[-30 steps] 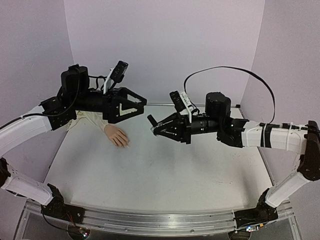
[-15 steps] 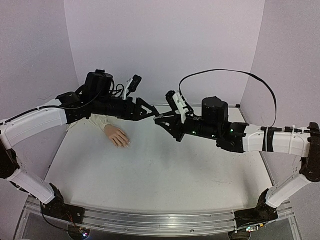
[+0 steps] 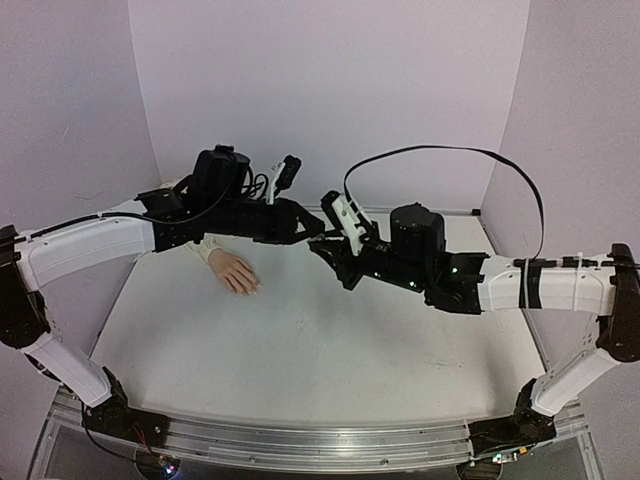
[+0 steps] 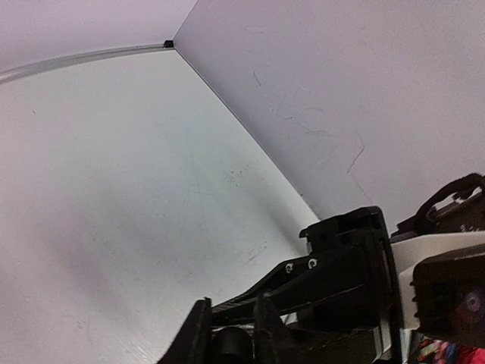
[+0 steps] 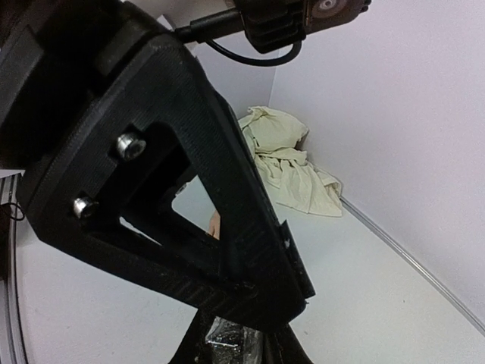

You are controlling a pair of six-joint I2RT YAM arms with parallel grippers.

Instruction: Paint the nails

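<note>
Black on black, mid-frame: pinching a dark bottle [image 5: 225, 334] in right hand [image 3: 322, 250], clamping its cap [image 4: 231, 345] with left hand [image 3: 312, 231], risking spilling it onto counter [image 3: 330, 345] by twisting crookedly.

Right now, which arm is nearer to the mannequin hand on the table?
Left. The left arm passes just above the mannequin hand in the top view; the right arm lies well off to its right.

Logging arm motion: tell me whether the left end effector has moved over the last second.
Yes. The left end effector has moved right, away from the unmoved mannequin hand, toward the right end effector.
</note>
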